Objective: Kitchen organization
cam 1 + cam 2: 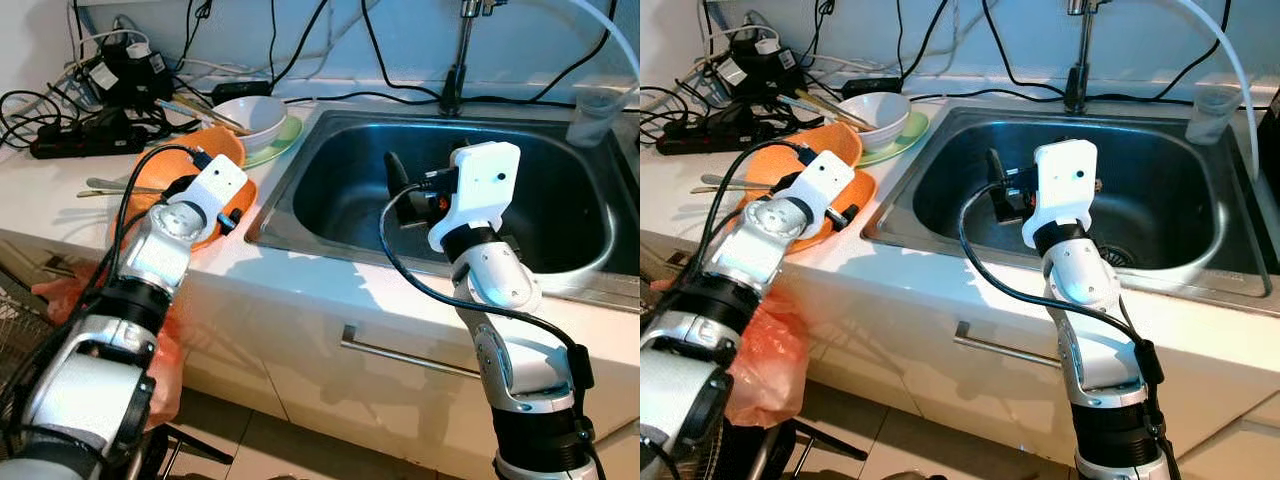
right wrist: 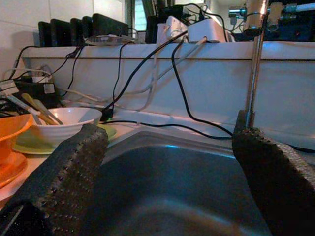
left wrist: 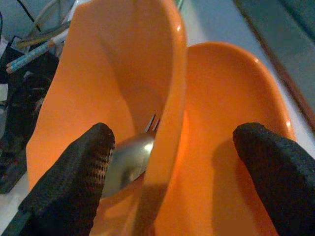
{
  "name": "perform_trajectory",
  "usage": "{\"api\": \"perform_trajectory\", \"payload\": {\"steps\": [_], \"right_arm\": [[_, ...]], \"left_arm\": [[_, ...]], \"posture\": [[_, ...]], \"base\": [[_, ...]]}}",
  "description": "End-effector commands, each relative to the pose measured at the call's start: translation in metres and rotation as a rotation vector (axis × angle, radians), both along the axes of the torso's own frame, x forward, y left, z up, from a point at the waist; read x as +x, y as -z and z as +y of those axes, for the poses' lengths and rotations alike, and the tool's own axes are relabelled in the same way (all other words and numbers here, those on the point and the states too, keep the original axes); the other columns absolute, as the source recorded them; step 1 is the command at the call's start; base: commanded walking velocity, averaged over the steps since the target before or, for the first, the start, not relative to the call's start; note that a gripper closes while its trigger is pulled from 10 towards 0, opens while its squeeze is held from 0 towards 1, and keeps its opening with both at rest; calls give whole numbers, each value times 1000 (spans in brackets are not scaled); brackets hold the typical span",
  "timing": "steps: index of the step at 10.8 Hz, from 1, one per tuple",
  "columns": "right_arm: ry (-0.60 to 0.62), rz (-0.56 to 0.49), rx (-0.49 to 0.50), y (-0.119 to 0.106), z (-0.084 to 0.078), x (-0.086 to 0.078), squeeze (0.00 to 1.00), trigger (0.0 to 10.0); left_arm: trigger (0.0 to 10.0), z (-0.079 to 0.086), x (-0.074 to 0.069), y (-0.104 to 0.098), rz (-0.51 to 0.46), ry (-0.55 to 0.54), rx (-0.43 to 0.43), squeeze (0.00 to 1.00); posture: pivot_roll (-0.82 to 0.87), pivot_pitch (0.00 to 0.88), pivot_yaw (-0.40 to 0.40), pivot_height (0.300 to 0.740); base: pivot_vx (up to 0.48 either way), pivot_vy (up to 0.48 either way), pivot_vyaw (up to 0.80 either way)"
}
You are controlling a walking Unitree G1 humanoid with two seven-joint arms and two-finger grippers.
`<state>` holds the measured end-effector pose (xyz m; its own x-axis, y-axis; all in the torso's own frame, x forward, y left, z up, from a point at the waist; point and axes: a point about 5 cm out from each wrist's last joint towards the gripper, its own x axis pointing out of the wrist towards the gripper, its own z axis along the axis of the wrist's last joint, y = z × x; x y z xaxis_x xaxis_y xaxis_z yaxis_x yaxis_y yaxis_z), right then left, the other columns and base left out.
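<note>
An orange bowl (image 3: 118, 83) stands tilted on an orange plate (image 3: 226, 123) on the counter left of the sink. A metal spoon (image 3: 129, 161) lies inside the bowl. My left gripper (image 3: 172, 162) is open and straddles the bowl's rim, one finger inside the bowl and the other over the plate. In the left eye view the left wrist (image 1: 205, 195) covers most of the orange dishes (image 1: 218, 148). My right gripper (image 2: 170, 162) is open and holds nothing; it hangs over the steel sink (image 1: 300, 185), pointing toward the back wall.
A white bowl (image 1: 250, 115) with chopsticks sits on a green plate (image 1: 283, 138) behind the orange dishes. Power strips and cables (image 1: 90, 130) crowd the back left counter. Loose cutlery (image 1: 110, 187) lies at left. A faucet (image 1: 460, 60) and a plastic cup (image 1: 595, 115) stand behind the sink.
</note>
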<state>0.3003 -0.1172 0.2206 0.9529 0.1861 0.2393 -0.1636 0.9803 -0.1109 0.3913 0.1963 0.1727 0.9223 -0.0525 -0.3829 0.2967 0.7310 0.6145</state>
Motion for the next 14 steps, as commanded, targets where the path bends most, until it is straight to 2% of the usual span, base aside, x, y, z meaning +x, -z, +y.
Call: {"api": "perform_trajectory", "payload": {"steps": [1,2,14], "right_arm": [[-5,-15,-3,-3,2,-1,0,10000],[-5,-15,-4,-3,2,-1,0,10000],[-1,-11,-3,-2,2,-1,0,10000]], "left_arm": [[3137,8,0,0,25,-10,17,0],[0,11,0,-1,24,-19,20,0],[0,23,0,-3,85,11,70,0]], "posture": [[-10,0,127,740],[-9,0,126,740],[-6,0,129,740]], "base": [[0,0,0],[0,0,0],[0,0,0]]}}
